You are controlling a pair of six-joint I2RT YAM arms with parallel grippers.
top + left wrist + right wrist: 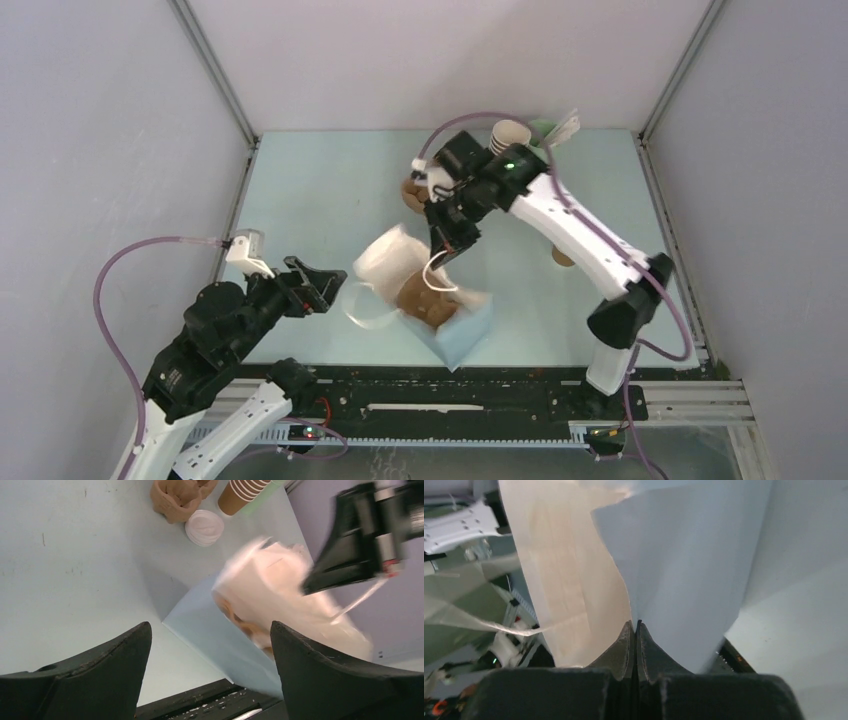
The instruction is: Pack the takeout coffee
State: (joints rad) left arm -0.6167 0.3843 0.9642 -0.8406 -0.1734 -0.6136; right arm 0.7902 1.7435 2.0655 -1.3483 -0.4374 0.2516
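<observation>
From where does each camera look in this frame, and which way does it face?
Top: above and behind the arms, looking down on the table and bag; both arms show.
Left wrist: on the left gripper, facing the bag across the table; its open fingers frame the bottom.
Right wrist: on the right gripper, close against the bag's paper; its shut jaws fill the bottom.
Shared: top and left wrist both show the bag, right gripper and stack of cups.

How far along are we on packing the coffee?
Done: the paper bag is open, something brown inside. In hand: the right pincer is shut on the bag's rim; the left pincer hovers open beside it. Left: a white lid sits outside by the cup stack, so packing looks unfinished.
</observation>
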